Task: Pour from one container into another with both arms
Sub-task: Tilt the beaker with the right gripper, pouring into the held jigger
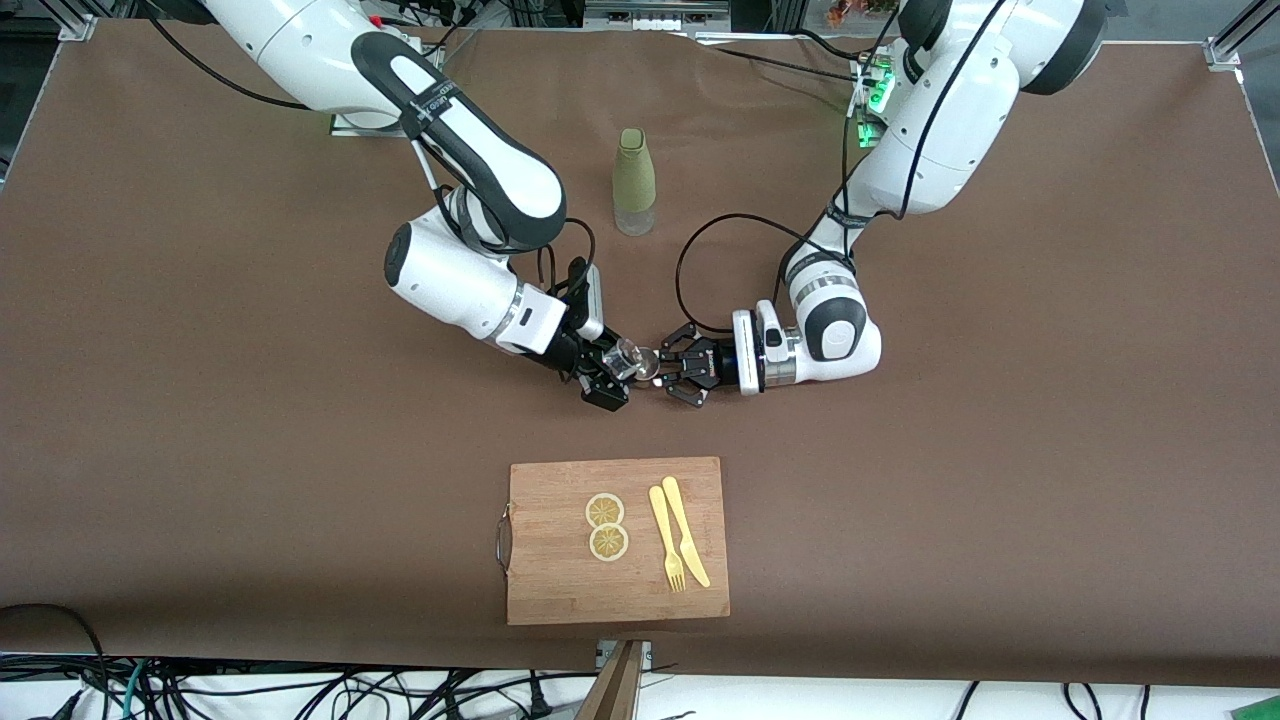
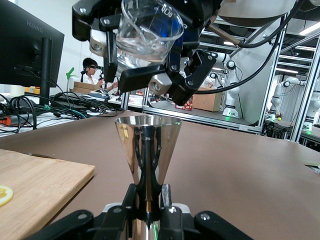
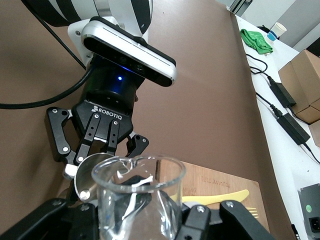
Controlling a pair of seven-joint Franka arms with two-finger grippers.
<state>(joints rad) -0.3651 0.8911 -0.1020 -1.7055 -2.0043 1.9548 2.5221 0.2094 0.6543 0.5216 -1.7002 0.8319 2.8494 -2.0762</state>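
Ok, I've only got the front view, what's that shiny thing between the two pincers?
Observer: A clear glass, held in the right pincer.
Operator: And the left one?
Observer: The left pincer grips a steel jigger at its waist, upright.
Operator: Are they touching?
Observer: No. The glass hangs tilted above the jigger's mouth, with a gap between them.

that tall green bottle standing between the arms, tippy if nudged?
Probably. The green bottle is tall on a narrow base, so a high push would likely topple it. The clear bottom looks like glass, so possibly fragile. Once down, its round body would likely roll.
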